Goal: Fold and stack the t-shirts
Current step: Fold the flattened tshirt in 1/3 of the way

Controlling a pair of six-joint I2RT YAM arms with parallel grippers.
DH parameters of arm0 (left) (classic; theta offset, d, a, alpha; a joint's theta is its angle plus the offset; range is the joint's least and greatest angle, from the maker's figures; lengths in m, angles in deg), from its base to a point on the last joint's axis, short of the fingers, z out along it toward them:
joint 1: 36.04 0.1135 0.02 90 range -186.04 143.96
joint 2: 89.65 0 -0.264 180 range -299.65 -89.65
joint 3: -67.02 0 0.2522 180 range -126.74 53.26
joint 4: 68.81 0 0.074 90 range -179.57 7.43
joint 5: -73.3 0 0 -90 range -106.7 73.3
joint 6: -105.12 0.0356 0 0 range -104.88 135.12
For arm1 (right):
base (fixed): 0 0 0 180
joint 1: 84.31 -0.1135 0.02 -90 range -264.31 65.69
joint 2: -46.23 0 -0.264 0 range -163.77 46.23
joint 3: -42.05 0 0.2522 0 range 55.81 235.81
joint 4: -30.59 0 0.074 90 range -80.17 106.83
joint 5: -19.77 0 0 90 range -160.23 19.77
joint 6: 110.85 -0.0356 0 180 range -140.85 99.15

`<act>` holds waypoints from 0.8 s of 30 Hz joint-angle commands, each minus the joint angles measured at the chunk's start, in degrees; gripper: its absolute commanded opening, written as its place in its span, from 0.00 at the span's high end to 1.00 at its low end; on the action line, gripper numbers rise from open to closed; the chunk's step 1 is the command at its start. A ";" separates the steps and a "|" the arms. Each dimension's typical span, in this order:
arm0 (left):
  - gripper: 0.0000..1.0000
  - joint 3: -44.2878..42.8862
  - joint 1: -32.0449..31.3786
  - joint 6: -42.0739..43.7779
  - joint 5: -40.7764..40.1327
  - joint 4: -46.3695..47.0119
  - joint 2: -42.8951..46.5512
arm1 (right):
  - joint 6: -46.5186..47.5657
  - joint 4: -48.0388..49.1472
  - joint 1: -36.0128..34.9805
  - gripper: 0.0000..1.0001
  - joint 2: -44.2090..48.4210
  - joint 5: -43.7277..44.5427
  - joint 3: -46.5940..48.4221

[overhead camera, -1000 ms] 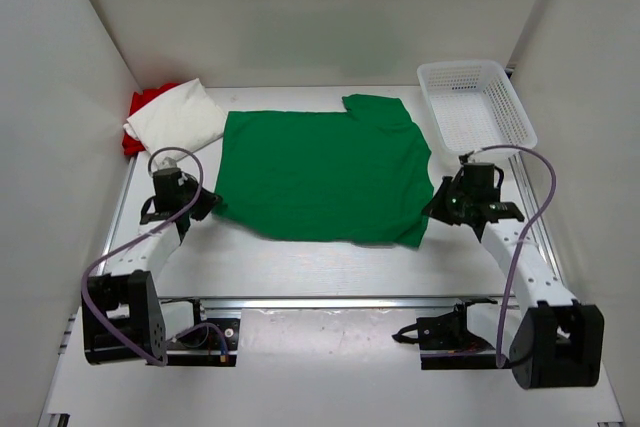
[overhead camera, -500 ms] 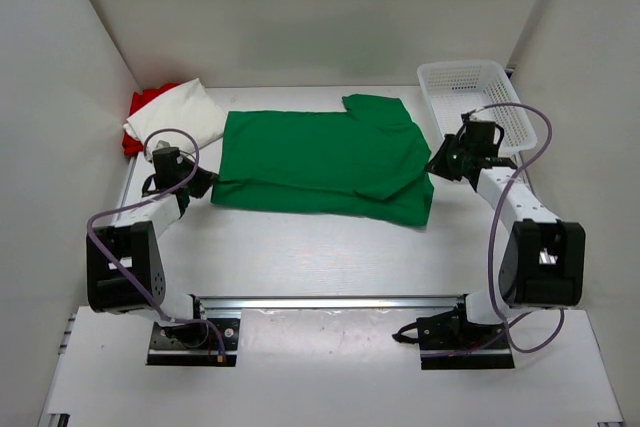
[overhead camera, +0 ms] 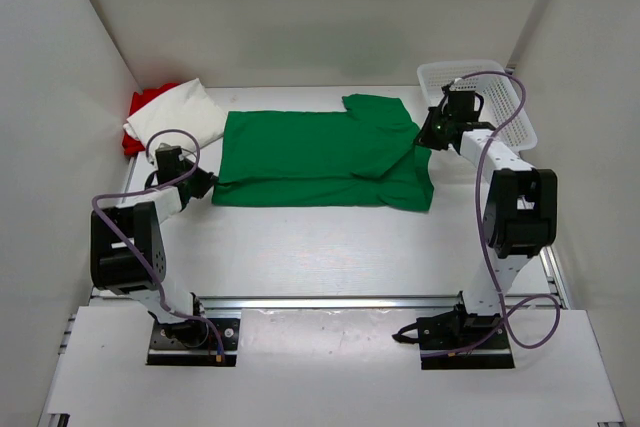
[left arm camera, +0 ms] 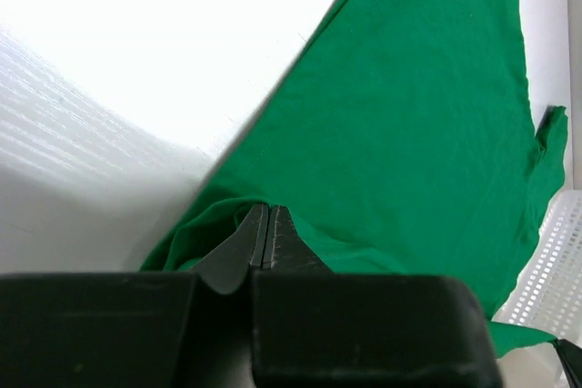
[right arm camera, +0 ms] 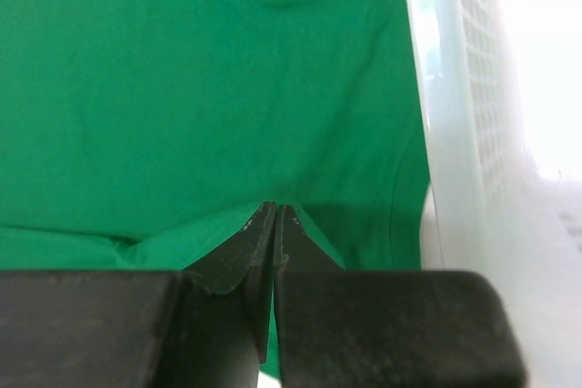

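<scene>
**Both grippers pinch the green t-shirt's lifted near edge**

Nearest the arm bases, a ribbed aluminium rail [overhead camera: 330, 299] crosses the matte white table [overhead camera: 320, 247]. Past a stretch of tabletop lies the green t-shirt [overhead camera: 320, 152], a plain soft knit. It is spread as a wide band mid-table, its near part doubled over, with a slanting crease toward the right.

The left gripper [overhead camera: 205, 185] sits low at the shirt's near left corner. In the left wrist view its black fingers [left arm camera: 259, 243] are pressed together on a raised, rounded fold of green hem.

The right gripper [overhead camera: 425, 137] is at the shirt's right edge, just beside the basket [right arm camera: 446, 115]. Its fingers are likewise clamped on a ridge of green cloth.

Farther back on the left, the white t-shirt [overhead camera: 185, 117] lies as a puffy folded pad. It rests partly on the red t-shirt [overhead camera: 143, 105], which is bunched in the far left corner. The basket, at far right, is white plastic mesh, rectangular with rounded corners.
</scene>
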 commanded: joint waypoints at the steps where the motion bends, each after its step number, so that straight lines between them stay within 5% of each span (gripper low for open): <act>1: 1.00 -2.48 -0.08 0.19 -0.96 1.10 -0.47 | 1.99 1.34 -0.45 1.00 -2.65 2.00 4.74; 7: 0.96 -4.32 0.70 0.98 -1.22 0.67 -2.93 | 1.91 1.24 -1.16 0.98 -6.63 4.11 8.17; 10: 0.77 -3.89 0.88 0.80 -0.87 1.37 -1.45 | 0.94 3.88 -1.07 0.83 -2.16 3.41 4.75; 13: 0.46 -3.97 0.89 2.64 -2.79 1.81 2.24 | 0.33 4.24 -0.55 0.74 3.20 4.81 1.07; 16: 0.45 -3.80 0.36 4.23 -3.59 -0.65 5.67 | -2.91 5.73 -0.19 0.71 11.62 4.81 -7.87; 20: 0.53 7.14 -0.34 1.69 1.59 0.31 11.38 | -8.28 14.15 -0.37 1.00 24.46 4.38 -28.16; 24: 0.51 16.15 0.71 0.97 2.84 2.33 16.31 | -9.34 18.55 0.60 0.92 31.16 2.97 -38.93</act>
